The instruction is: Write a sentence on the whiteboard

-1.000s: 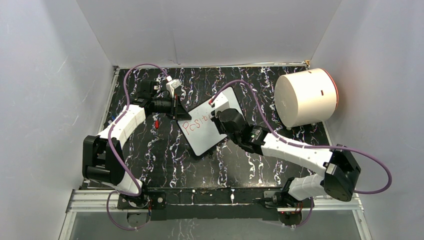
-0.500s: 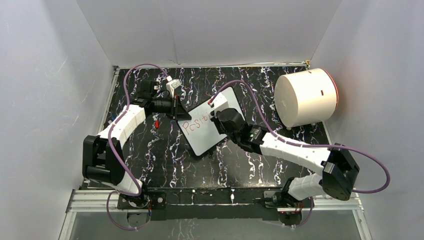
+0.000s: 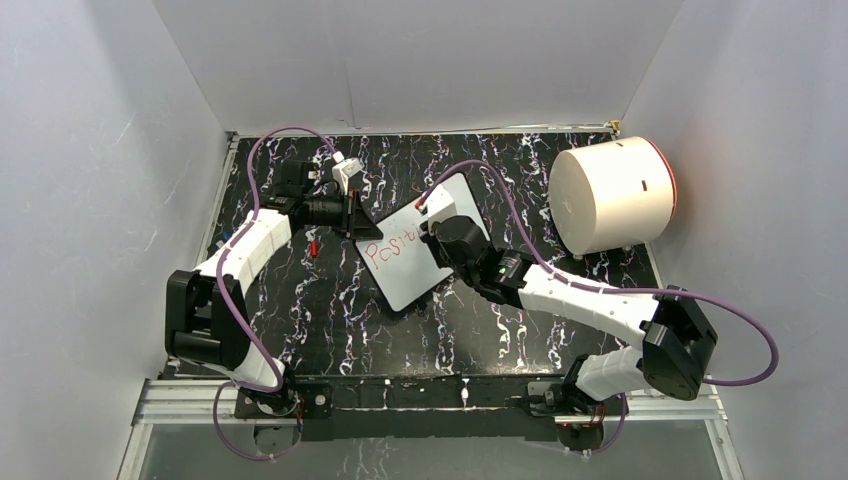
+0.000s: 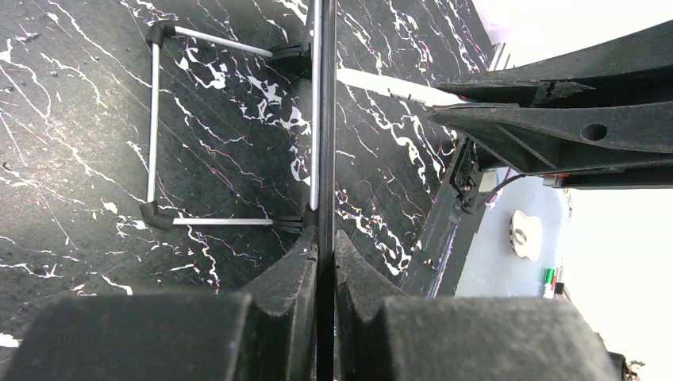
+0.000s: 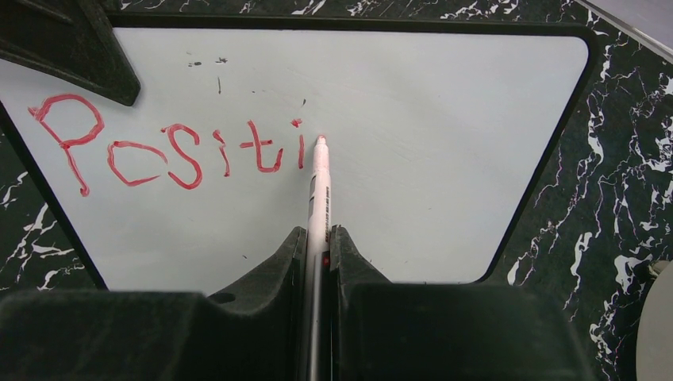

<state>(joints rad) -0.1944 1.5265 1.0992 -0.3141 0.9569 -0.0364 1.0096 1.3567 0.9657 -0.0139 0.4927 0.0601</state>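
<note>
Right gripper point(image 5: 317, 246): 2 fingers clamped hard on a white marker point(image 5: 320, 186), whose barrel runs straight out between the fingertips. The red tip of the marker touches the whiteboard point(image 5: 444, 159) just ahead of the fingertips.

Sentence point(image 5: 174, 151): 1 line of red letters, reads "Positi". It sits ahead and to the left of the right fingertips. The last "i" is just left of the marker tip, and the "P" is farthest left, near the board's corner.

Left gripper point(image 4: 321, 246): 2 fingers pinched on the whiteboard's thin black frame point(image 4: 321, 119). The frame is seen edge-on and runs straight ahead from between the fingertips. The wire stand point(image 4: 155, 127), grey rods with black corner feet, is left of these fingers and rests on the black marbled table point(image 4: 71, 95).

Top view: the whiteboard point(image 3: 415, 255) is between the 2 grippers and turned at an angle on the table point(image 3: 330, 300). The left gripper point(image 3: 352, 215) is at the board's corner beside the "P". The right gripper point(image 3: 432, 232) is above the board face, to the right of the red letters point(image 3: 393, 247). A large white cylinder point(image 3: 610, 195) is well apart, right of the right fingers.
</note>
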